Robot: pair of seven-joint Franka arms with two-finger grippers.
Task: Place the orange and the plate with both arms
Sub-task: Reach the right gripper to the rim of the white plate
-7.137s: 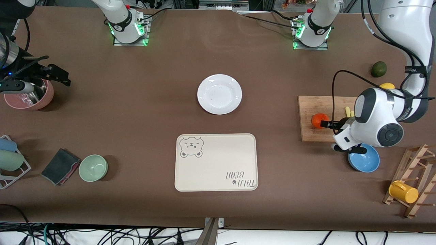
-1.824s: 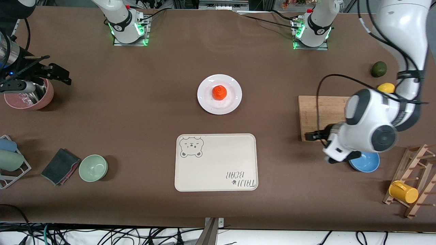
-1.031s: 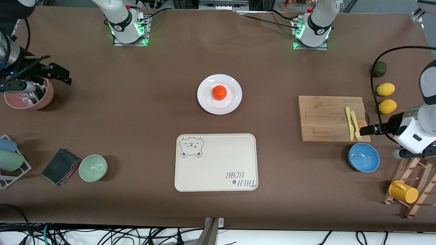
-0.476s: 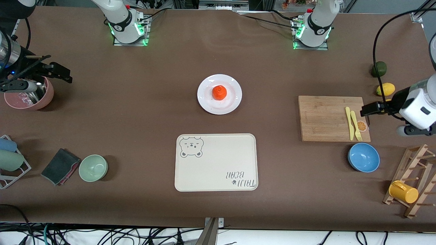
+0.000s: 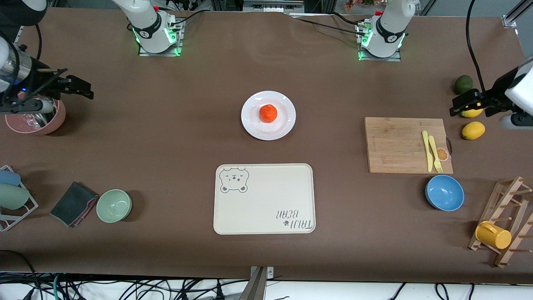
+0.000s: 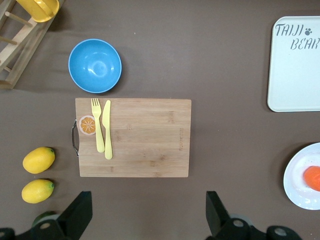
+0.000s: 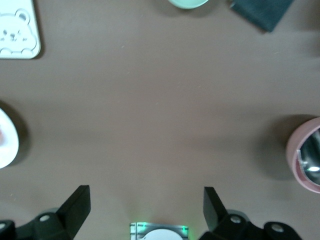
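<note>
Orange (image 5: 268, 113) sits on the plate (image 5: 284, 125), near its middle, so your next grab is the plate with fruit aboard, likely bound for the bear-print tray (image 5: 266, 200), which lies nearer the front camera. Expect the plate to be stiff, glossy, probably ceramic or melamine: slick on the pads, chips if dropped, moderate weight. Take it by the wide rim, one finger over and one under, ideally on the edge facing whichever arm you send; the rim is thin and lies nearly flat on the worktop (image 5: 166, 137), so getting a finger under is the hard part. Keep it level, since the orange is round and looks free to roll; it's light, firm and slightly dimpled, with nothing holding it but the shallow well. Looks: the plate is round and white with a broad rim and a few specks in the well; the orange is small, bright orange-red, with a dimple on top. Left end effector (image 5: 458, 102) is well away from the plate, up over the lemons (image 5: 473, 130) and the dark green fruit (image 5: 462, 84) at the left arm's end, fingers (image 6: 77, 212) spread wide and empty. Right end effector (image 5: 81, 86) hovers next to the pink bowl (image 5: 35, 118) at the right arm's end, also well clear of the plate, fingers (image 7: 75, 205) spread apart with nothing between them. Both have a long reach inward.
</note>
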